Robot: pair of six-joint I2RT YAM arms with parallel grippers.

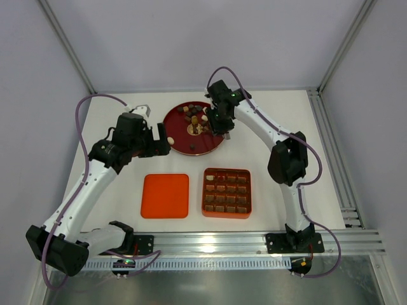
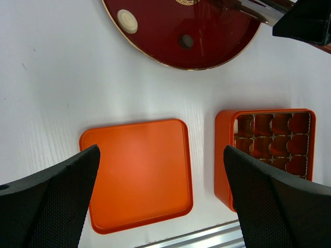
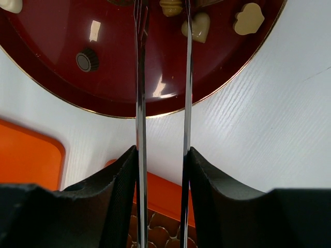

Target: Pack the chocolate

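Top, left-wrist and right-wrist views, read from the worktop's left edge to its right.

- Your left gripper (image 1: pixel 164 141) (image 2: pixel 160 206) hangs over the left-centre of the worktop, just beside the plate's left rim. Its jaws are spread wide and hold nothing.
- Below it, toward the near edge, the flat orange lid (image 1: pixel 165 196) (image 2: pixel 137 173) lies on the worktop.
- The dark red plate (image 1: pixel 191 147) (image 2: pixel 207 51) (image 3: pixel 62 88) sits at the centre of the far edge. The loose chocolate (image 1: pixel 193 113) (image 3: pixel 196 27) is clustered on its far half, with a few pieces scattered nearer.
- Your right gripper (image 1: pixel 222 124) (image 3: pixel 163 155) is poised over the plate's right side. Its jaws are closed on the two arms of the metal tweezers (image 3: pixel 140 103).
- The tweezer tips run out of the wrist view beside a candy piece, so you cannot tell whether it is pinched.
- The orange gridded box (image 1: pixel 227 170) (image 2: pixel 223 155) stands just right of the lid, near the near edge. Its nearer rows are empty, and a cream piece sits in its far-left cell.
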